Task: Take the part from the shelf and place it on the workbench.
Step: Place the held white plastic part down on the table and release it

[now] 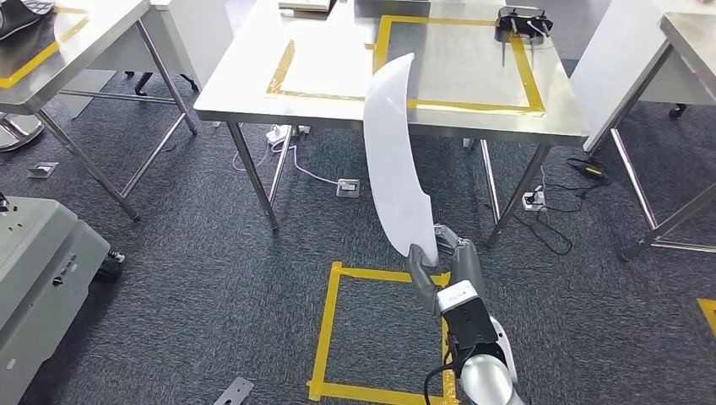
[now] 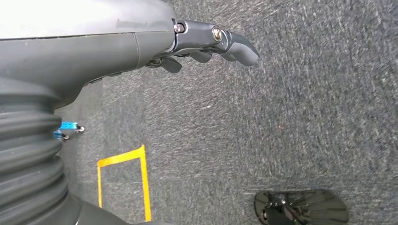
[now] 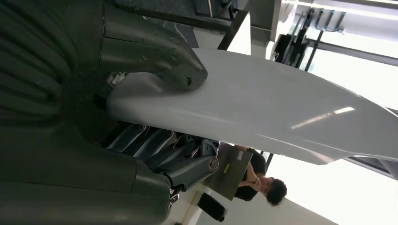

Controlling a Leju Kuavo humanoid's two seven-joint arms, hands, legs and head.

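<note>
The part is a long, curved white panel standing upright in front of me, its top reaching over the front edge of the steel workbench. My right hand grips its lower end. In the right wrist view the thumb presses on one face of the white panel and the dark fingers wrap the other face. My left hand hangs over the grey carpet with its fingers loosely bent and nothing in it.
The workbench carries a yellow taped rectangle and a black fixture at its far right. More steel tables stand left and right. A yellow taped square marks the carpet below. A person sits with a laptop.
</note>
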